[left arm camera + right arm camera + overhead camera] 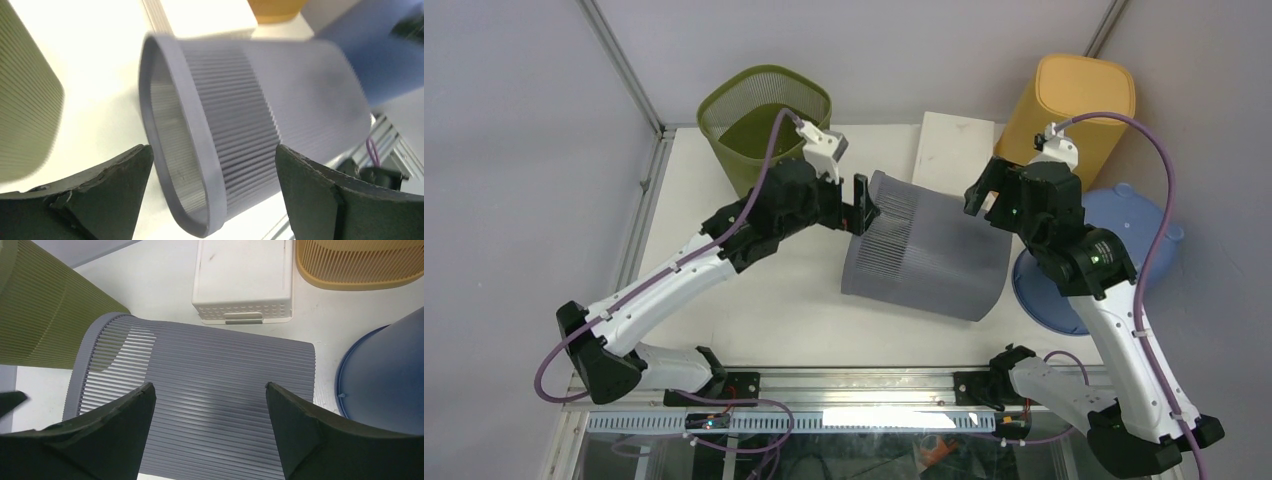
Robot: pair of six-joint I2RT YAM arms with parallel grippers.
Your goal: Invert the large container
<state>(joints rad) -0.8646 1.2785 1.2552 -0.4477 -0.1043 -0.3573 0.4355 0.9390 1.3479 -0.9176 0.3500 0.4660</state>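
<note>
- In the top view the grey bin (929, 255) covers the near side of the white box (954, 150). The left wrist view blurs the bin, most at its closed end.
- The green bin (45, 315) runs off the left and top edges of the right wrist view, and is a blurred, cut-off strip in the left wrist view.
- The yellow bin (355, 265) is cut by the top edge in both wrist views.
- The right arm (1114, 300) hides part of the blue bin (1144, 225).
- The right claw (210, 387) is in sight beside its wrist in the top view.
- Whether the left claw (212, 147) touches the grey bin's rim cannot be told.
</note>
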